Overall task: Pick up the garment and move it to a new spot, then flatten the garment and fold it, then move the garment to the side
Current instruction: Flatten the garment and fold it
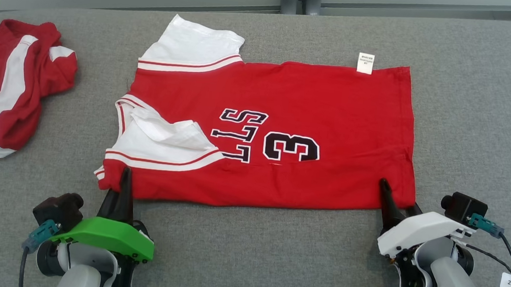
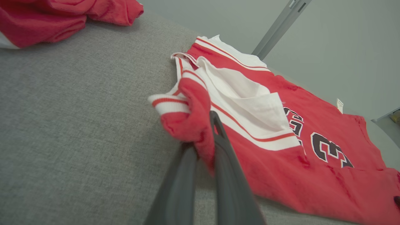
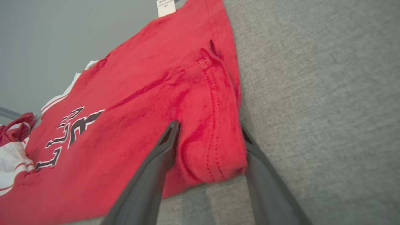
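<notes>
Jaws of the left gripper (image 1: pixel 125 172) stand nearly together, pinching a bunched red corner of the garment (image 1: pixel 287 100) beside its white sleeve at the lower left of the head view. Those of the right gripper (image 1: pixel 384 186) stand wider apart with the hem corner between them at the lower right; whether they clamp it cannot be told. The red numbered jersey lies spread across the middle of the grey counter (image 1: pixel 250 254), its care tag (image 1: pixel 365 63) at the far edge and the nearer white sleeve rumpled over the chest. A second, crumpled red-and-white garment (image 1: pixel 11 85) sits well apart at the upper left. The relocating and most of the flattening appear done. The near side is already folded over the chest; the rest of the folding and the move to the side look not yet made.
</notes>
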`<state>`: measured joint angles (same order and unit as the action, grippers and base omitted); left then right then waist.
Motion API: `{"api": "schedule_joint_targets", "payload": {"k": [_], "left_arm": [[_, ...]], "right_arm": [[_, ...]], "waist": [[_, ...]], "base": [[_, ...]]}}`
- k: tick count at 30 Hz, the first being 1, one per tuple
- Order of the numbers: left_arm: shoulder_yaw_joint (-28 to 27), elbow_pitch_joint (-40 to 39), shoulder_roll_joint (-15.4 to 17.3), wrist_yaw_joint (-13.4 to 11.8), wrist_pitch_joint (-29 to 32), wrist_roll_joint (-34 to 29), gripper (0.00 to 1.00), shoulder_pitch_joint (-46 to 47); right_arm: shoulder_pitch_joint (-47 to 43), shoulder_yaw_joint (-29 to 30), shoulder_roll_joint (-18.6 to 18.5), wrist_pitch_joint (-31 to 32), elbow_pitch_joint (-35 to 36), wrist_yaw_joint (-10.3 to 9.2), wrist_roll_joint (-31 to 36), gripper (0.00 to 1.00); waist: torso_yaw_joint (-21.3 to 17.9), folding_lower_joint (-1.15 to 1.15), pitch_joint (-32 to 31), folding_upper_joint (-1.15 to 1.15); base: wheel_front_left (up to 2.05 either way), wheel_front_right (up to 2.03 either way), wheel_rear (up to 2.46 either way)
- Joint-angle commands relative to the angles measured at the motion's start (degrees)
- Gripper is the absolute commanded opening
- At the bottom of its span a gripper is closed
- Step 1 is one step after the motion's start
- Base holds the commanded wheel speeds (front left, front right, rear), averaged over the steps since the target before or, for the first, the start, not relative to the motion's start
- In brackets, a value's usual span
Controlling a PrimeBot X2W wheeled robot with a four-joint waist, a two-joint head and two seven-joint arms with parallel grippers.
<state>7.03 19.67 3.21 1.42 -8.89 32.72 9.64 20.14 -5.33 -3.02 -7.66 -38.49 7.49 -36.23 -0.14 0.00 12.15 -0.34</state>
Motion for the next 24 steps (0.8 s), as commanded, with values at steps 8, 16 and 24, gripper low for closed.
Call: {"api": "schedule_joint_targets", "payload": {"k": [8, 16, 24], "left_arm": [[0.00, -1.03, 0.57, -0.01, -1.01, 0.93, 0.00, -2.76], [1.88, -6.66, 0.13, -1.21, -1.08, 2.35, 0.00, -10.19], [4.56, -9.61, -0.09, -3.27, -0.20, 4.01, 0.00, -16.16]], "right_arm": [[-2.92, 3.31, -0.09, -0.54, 3.29, 0.00, 2.71, 0.00], [-11.29, 9.40, -0.06, 6.05, 16.93, -0.01, 6.67, 0.00], [-20.70, 11.45, -0.05, 10.73, 26.95, -0.01, 4.82, 0.00]], "waist": [[-0.43, 0.00, -1.78, 0.34], [-0.38, 0.00, -3.05, 0.34], [-0.17, 0.00, -4.26, 0.34]], "base": [[0.00, 0.00, 0.00], [0.00, 0.00, 0.00], [0.00, 0.00, 0.00]]}}
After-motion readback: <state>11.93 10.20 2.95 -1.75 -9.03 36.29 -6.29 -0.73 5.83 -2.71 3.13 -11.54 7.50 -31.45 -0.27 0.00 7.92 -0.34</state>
